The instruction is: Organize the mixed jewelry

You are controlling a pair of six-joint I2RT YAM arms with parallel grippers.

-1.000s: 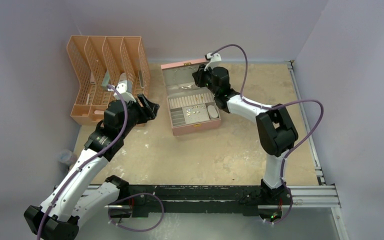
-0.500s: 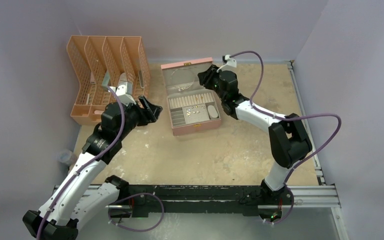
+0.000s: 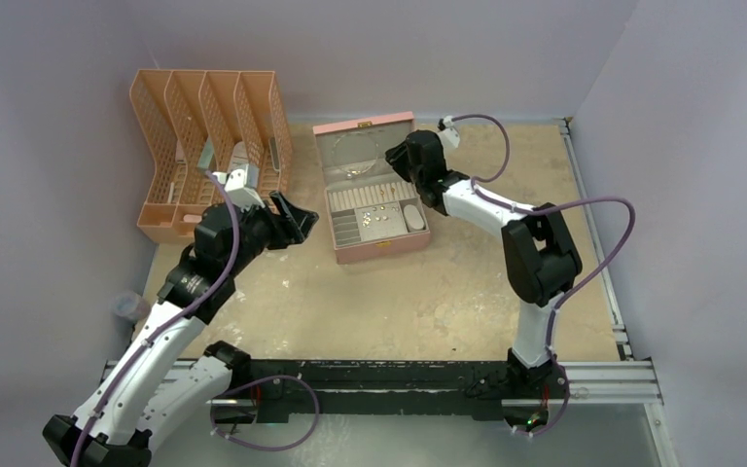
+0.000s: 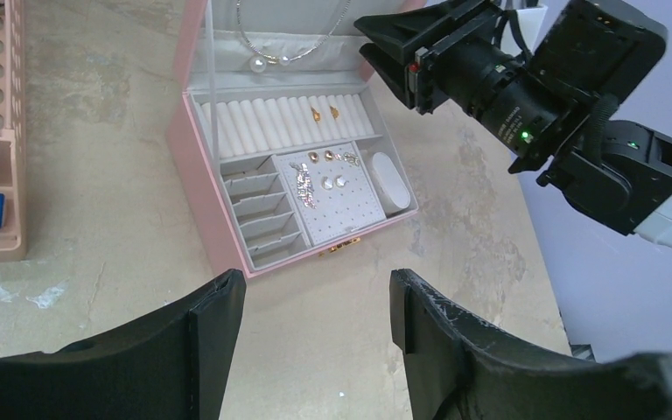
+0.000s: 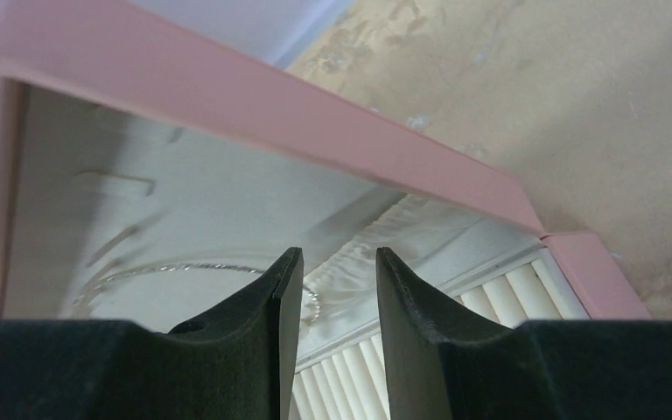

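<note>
Silver loop (image 4: 267, 59) in box lid (image 4: 290, 22), rack (image 3: 159, 156) beside

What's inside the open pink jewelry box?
A silver necklace sits in the lid, two gold pieces on the ring rolls, earrings on the dotted pad. The right claw hides the lid's right corner.

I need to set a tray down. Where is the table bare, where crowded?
Bare: the table between the jewelry box and the arm bases, and the far right corner by the rail. Crowded: between file rack and box, where the left pincer hovers, and the lid's right edge, by the right pincer.
</note>
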